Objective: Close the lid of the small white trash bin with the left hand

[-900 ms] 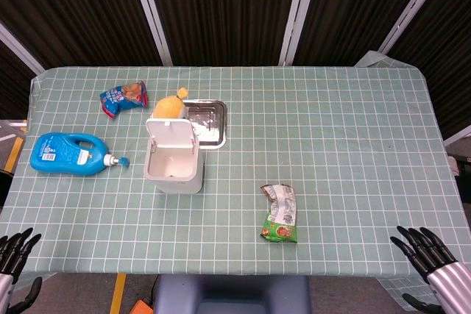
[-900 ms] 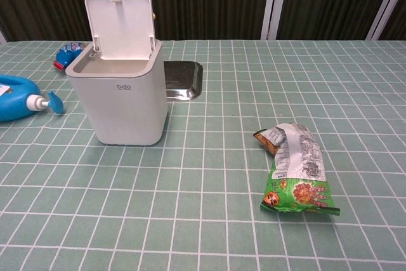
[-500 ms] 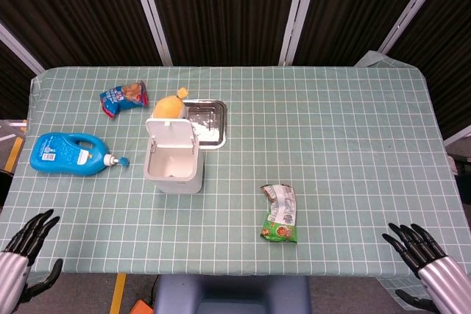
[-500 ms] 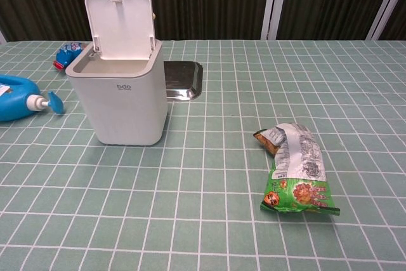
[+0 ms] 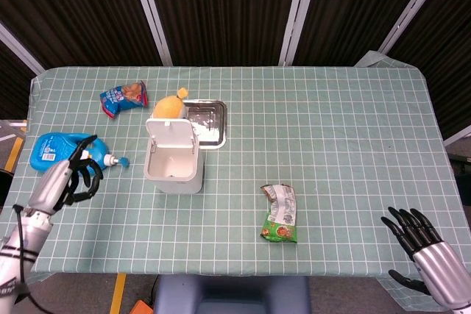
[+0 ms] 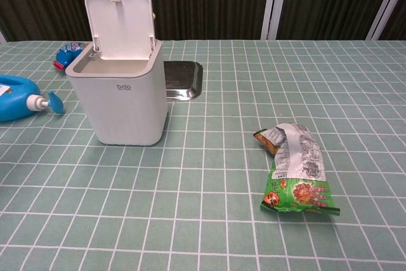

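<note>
The small white trash bin stands left of the table's middle, its lid raised upright at the back. My left hand hovers over the table to the bin's left, near the blue bottle, empty, fingers partly curled and apart. My right hand is at the table's front right edge, empty with fingers spread. The chest view shows neither hand.
A blue detergent bottle lies left of the bin. Behind the bin sit a metal tray, an orange object and a blue snack bag. A green snack packet lies to the front right.
My left hand has risen from the front left corner and moved forward over the table toward the bin. My right hand has shifted only slightly.
</note>
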